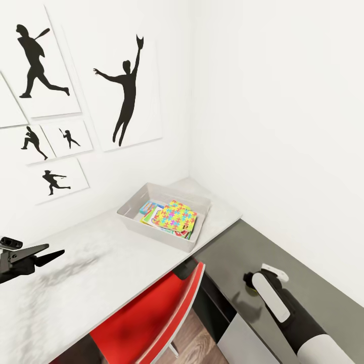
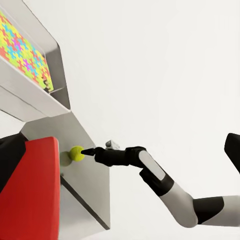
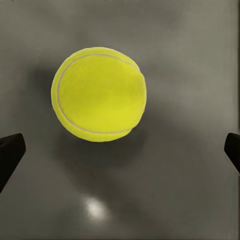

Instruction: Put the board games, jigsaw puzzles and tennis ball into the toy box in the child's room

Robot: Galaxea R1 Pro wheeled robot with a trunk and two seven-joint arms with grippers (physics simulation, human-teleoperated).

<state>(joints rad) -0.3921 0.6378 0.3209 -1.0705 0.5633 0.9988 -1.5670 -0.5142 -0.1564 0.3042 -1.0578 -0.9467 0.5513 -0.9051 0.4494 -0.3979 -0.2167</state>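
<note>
Yellow-green tennis ball [image 3: 99, 94] is lying on the dark grey worktop [image 3: 120, 200], and my right fingers [image 3: 120, 150] are hanging spread wide above it. Next I judge I should be lowering, closing, then carrying it to the toy box [image 1: 151, 227].

Board games [image 1: 149, 210] under puzzle [image 1: 175, 216], count perhaps unclear.

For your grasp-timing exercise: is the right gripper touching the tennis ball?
Apart. In the right wrist view the right gripper is open, with grey table visible between each fingertip and the tennis ball.
</note>
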